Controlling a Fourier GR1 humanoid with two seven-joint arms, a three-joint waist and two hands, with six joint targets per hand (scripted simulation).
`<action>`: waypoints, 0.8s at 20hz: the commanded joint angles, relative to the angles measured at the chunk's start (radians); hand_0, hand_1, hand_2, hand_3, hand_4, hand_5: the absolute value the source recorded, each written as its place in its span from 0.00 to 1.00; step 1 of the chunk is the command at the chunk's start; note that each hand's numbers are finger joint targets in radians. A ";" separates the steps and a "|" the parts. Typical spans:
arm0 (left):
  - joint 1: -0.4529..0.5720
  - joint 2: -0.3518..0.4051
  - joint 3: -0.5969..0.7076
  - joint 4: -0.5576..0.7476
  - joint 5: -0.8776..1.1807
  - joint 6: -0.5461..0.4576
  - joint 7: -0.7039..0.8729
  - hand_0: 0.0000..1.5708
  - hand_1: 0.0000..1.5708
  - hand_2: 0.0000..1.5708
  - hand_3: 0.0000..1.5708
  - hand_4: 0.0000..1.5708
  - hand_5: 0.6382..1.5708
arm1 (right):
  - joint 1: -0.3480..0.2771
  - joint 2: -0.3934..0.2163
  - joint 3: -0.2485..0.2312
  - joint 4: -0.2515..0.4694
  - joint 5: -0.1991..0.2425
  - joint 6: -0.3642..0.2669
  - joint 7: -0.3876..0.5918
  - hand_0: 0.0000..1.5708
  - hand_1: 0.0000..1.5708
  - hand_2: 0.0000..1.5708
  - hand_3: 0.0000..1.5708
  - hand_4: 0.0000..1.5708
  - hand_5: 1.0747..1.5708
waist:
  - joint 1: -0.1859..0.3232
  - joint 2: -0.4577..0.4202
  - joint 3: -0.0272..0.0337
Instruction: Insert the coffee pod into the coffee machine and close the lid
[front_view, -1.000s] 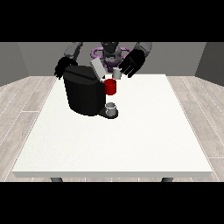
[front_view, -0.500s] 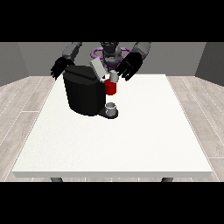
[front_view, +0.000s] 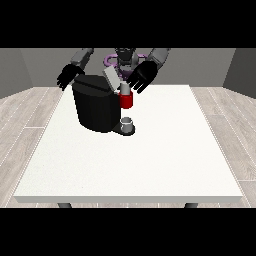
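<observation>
A black coffee machine (front_view: 96, 107) stands on the white table (front_view: 150, 155) at the left of the middle. Its grey lid (front_view: 111, 78) is tilted up at the top right corner. A red part with the pale grey coffee pod at its top (front_view: 126, 98) shows at the machine's front, above a small grey cup (front_view: 128, 122) on the drip base. The hand at the view's right (front_view: 142, 76) hovers just above and behind the red part, fingers spread and pointing down, holding the pod. The hand at the view's left (front_view: 70, 76) hangs behind the machine's left top corner, fingers relaxed. The coffee pod itself can be made out.
The robot's torso (front_view: 125, 59) rises behind the machine at the table's far edge. Bare white tabletop stretches from the machine towards the near and right edges. Wooden floor surrounds the table.
The hand at the view's right has come slightly lower towards the red part. The lid and the other hand look much the same.
</observation>
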 joint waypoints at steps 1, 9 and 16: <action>0.020 -0.010 0.001 -0.006 -0.002 0.008 -0.015 0.75 0.75 0.80 0.75 0.31 1.00 | 0.069 0.000 -0.004 0.013 -0.017 0.033 -0.062 0.00 0.00 0.00 0.00 0.33 1.00 | -0.002 -0.004 0.0001; 0.008 -0.040 -0.011 -0.001 -0.017 -0.010 0.015 0.74 0.74 0.79 0.75 0.32 1.00 | 0.037 -0.017 -0.041 0.034 -0.035 0.033 -0.074 0.00 0.00 0.00 0.00 0.28 1.00 | 0.011 -0.005 0.0002; 0.002 -0.069 -0.024 0.009 -0.037 -0.001 0.025 0.80 0.80 0.82 0.75 0.31 1.00 | 0.030 0.043 0.014 0.047 0.032 -0.041 -0.079 0.00 0.00 0.00 0.00 0.26 1.00 | 0.027 0.016 -0.0001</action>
